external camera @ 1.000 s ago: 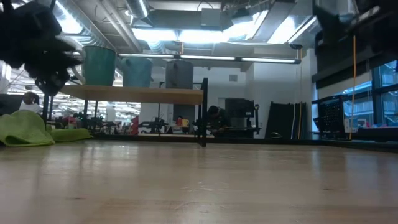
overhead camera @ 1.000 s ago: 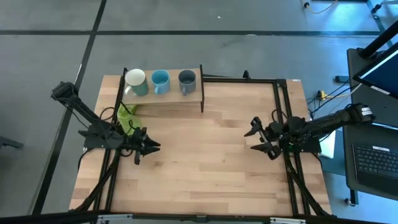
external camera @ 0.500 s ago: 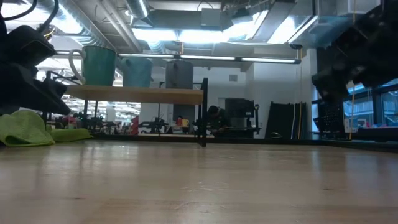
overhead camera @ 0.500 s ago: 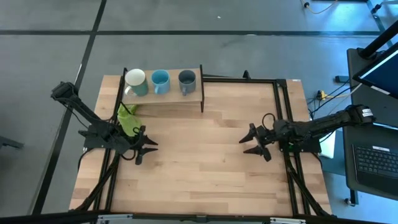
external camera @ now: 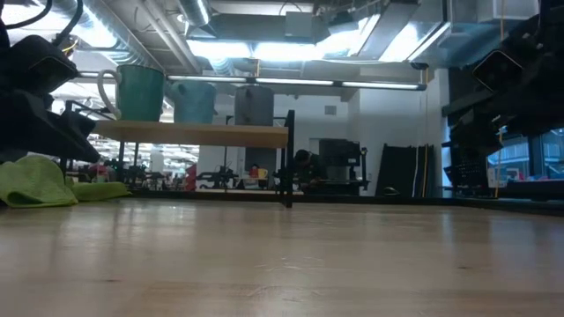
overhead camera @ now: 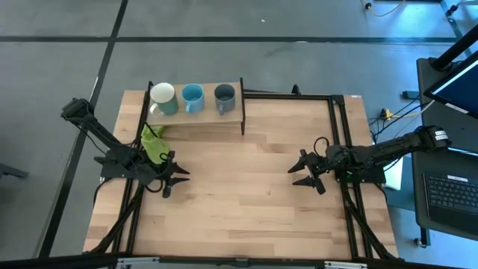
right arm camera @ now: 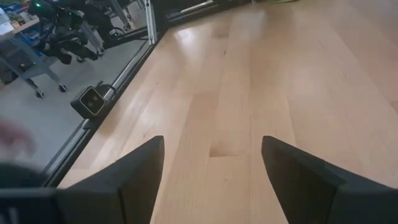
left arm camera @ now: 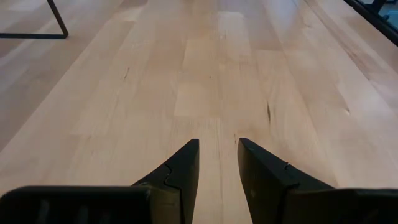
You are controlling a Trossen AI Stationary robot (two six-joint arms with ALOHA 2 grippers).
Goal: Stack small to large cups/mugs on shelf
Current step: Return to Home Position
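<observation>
Three mugs stand upright in a row on the shelf (overhead camera: 202, 116) at the table's far left: a pale green one with a white inside (overhead camera: 163, 97), a light blue one (overhead camera: 193, 97) and a dark grey-blue one (overhead camera: 224, 95). They also show in the low view (external camera: 141, 92) (external camera: 194, 101) (external camera: 254, 104). My left gripper (overhead camera: 176, 178) is open and empty over the table's left part, well nearer than the shelf. My right gripper (overhead camera: 302, 173) is open wide and empty over the table's right part. Both wrist views show only bare wood between the fingers (left arm camera: 217, 149) (right arm camera: 211, 146).
A lime-green cloth (overhead camera: 153, 142) lies on the table beside the shelf's left supports, just behind my left gripper. A black metal frame (overhead camera: 332, 97) runs along the table's far right and right edge. Bare tabletop (overhead camera: 239, 194) lies between the two grippers.
Both grippers have come down toward the tabletop, most of it in the first half second. My right gripper has also shifted a little toward the table's left. The mugs have stayed where they were on the shelf.
</observation>
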